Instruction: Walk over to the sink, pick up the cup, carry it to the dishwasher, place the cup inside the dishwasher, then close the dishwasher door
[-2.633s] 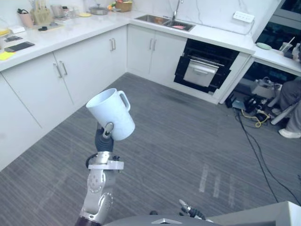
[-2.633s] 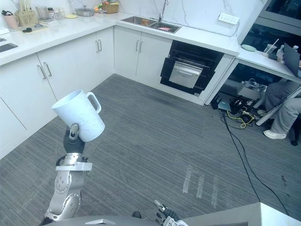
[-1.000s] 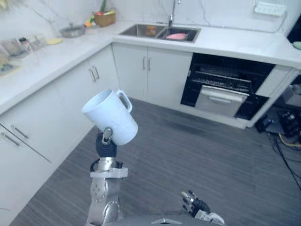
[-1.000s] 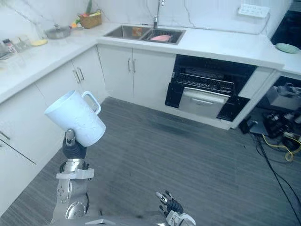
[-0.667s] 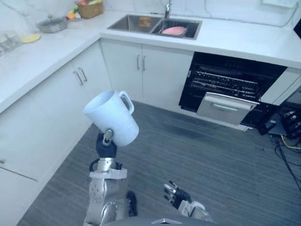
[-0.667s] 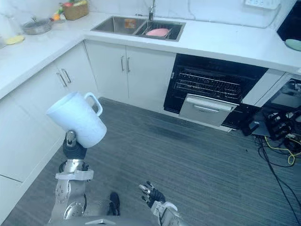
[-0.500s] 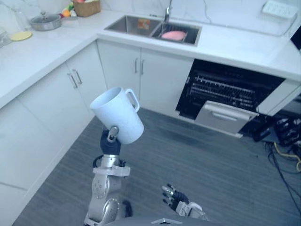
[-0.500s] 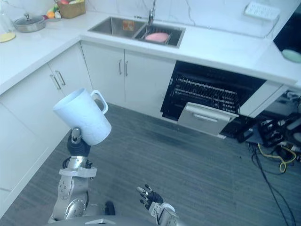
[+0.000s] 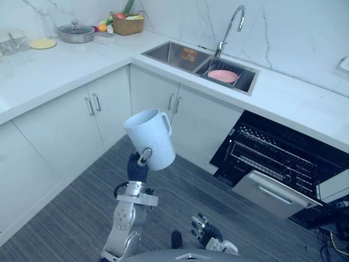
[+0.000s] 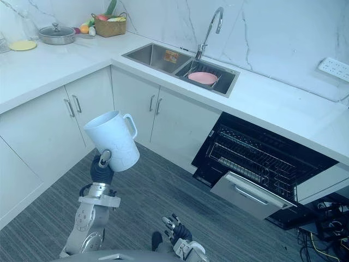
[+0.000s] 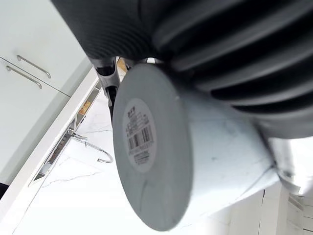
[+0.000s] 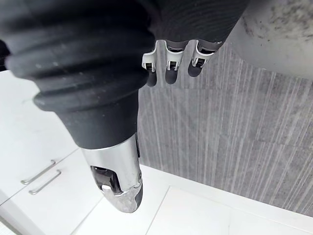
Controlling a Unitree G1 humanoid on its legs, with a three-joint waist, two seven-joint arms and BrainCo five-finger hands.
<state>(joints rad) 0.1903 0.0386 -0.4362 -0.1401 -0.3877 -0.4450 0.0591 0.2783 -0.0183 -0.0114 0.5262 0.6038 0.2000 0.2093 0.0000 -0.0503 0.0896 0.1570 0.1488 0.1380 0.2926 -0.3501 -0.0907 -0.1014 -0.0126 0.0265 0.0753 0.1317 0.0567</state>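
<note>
1. The carry is in hand: the cup (image 9: pixel 150 139) is away from the sink (image 9: pixel 173 54) and rides aloft in the left hand (image 10: pixel 101 164), above the floor and well short of the dishwasher (image 9: pixel 275 161).
2. The left hand grips the cup low down. Its thumb presses the wall near the base, and the other fingers are hidden behind the cup. The cup tilts, mouth up and to the left, handle toward the dishwasher side.
3. The right hand (image 9: pixel 204 232) hangs low over the floor with loose, nearly straight fingers, holding nothing.
4. The dishwasher sits under the counter right of the sink; its door (image 9: pixel 272 192) is only part-way down, with racks visible above it.
5. The next move likely calls for stepping closer and turning right. The door may need lowering further, perhaps by the free right hand, before the cup can reach a rack.
</note>
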